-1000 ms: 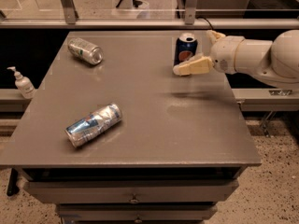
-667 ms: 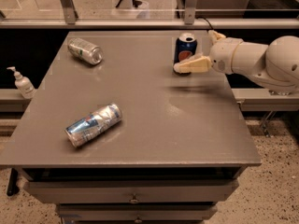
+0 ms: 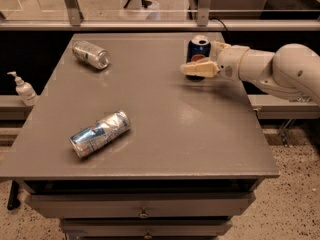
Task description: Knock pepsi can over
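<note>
We observe a flat grey table with a matte top, seen from above and in front; two drawer fronts with small knobs sit under its front edge. The pepsi can stands upright near the far right edge of the top, silver lid facing up. The gripper is at that can, reaching in from the right on a white arm that extends past the table's right edge. Its jaws are spread: one cream finger crosses in front of the can's lower half and the other shows just to the right of the can, near its top. We cannot tell whether either finger touches the can. A silver-green can lies on its side in the far left part of the top. A crushed silver-and-blue can lies on its side toward the near left, well apart from both. Behind the table runs a metal rail with upright posts. A white pump bottle stands on a lower ledge at left. The floor at right is speckled.
</note>
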